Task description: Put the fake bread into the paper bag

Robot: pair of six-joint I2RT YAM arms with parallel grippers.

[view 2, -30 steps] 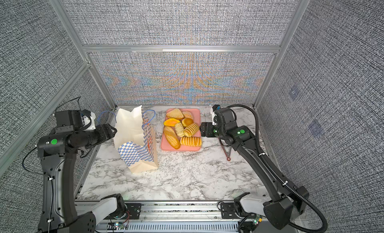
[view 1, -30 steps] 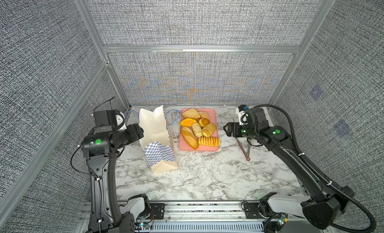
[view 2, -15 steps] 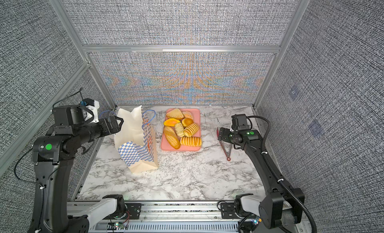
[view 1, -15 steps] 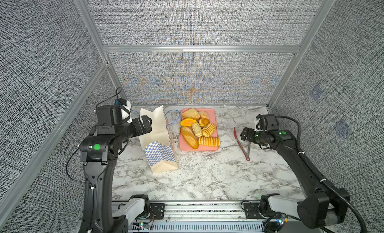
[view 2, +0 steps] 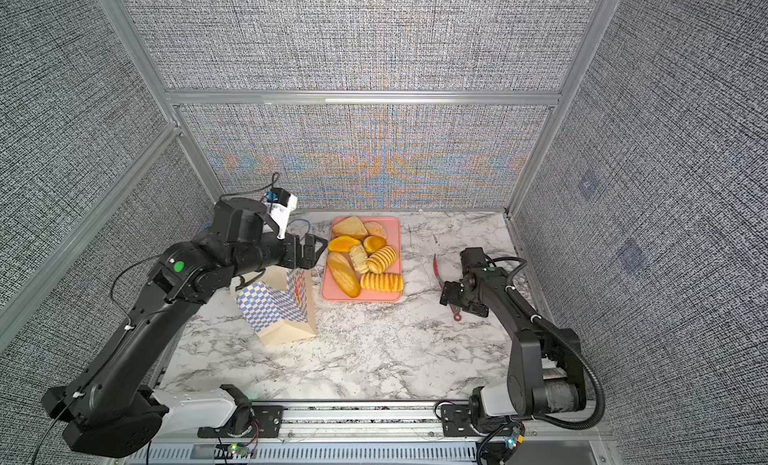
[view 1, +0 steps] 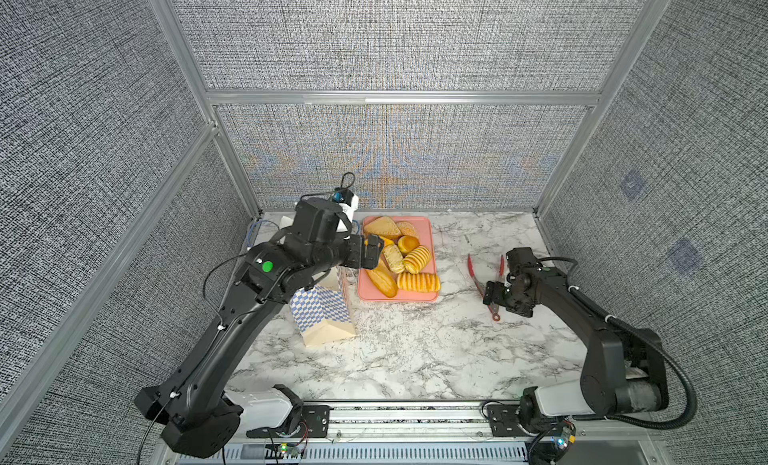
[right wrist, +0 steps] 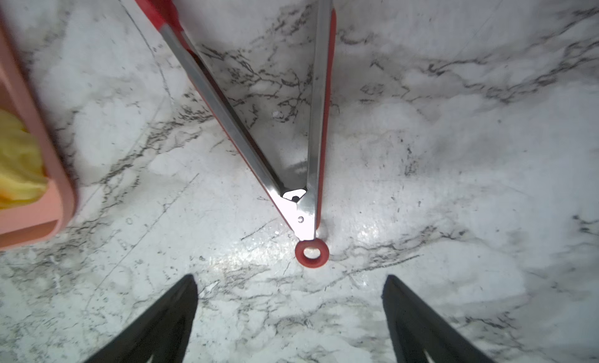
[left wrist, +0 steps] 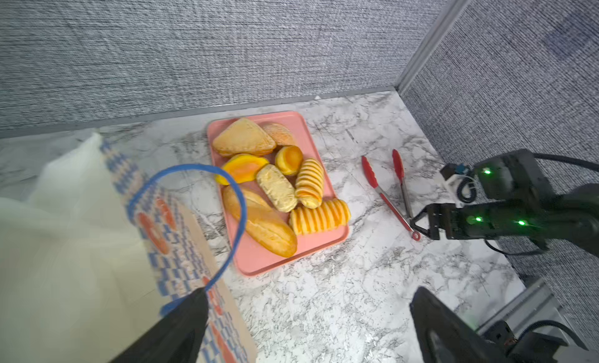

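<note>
The fake bread (view 1: 399, 259) (view 2: 365, 259) (left wrist: 275, 189), several golden and orange pieces, lies on a pink tray (view 1: 368, 294) at the back middle. The paper bag (view 1: 322, 313) (view 2: 278, 313) (left wrist: 97, 248) stands left of the tray, largely hidden under my left arm. My left gripper (view 1: 372, 253) (view 2: 311, 251) (left wrist: 309, 293) hangs open and empty above the bag's tray-side edge. One of its fingers is at the blue cord handle (left wrist: 240, 199); I cannot tell whether they touch. My right gripper (view 1: 492, 294) (view 2: 449, 294) (right wrist: 288, 280) is open and empty, low over the table.
Red tongs (view 1: 484, 280) (view 2: 436, 267) (left wrist: 385, 189) (right wrist: 252, 134) lie spread on the marble right of the tray. Their hinge ring (right wrist: 311, 253) is just ahead of the right fingertips. Grey fabric walls close the back and both sides.
My left arm has swung from left of the bag across its top toward the tray. My right arm has pulled back from the tray and dropped to the tongs' hinge end.
</note>
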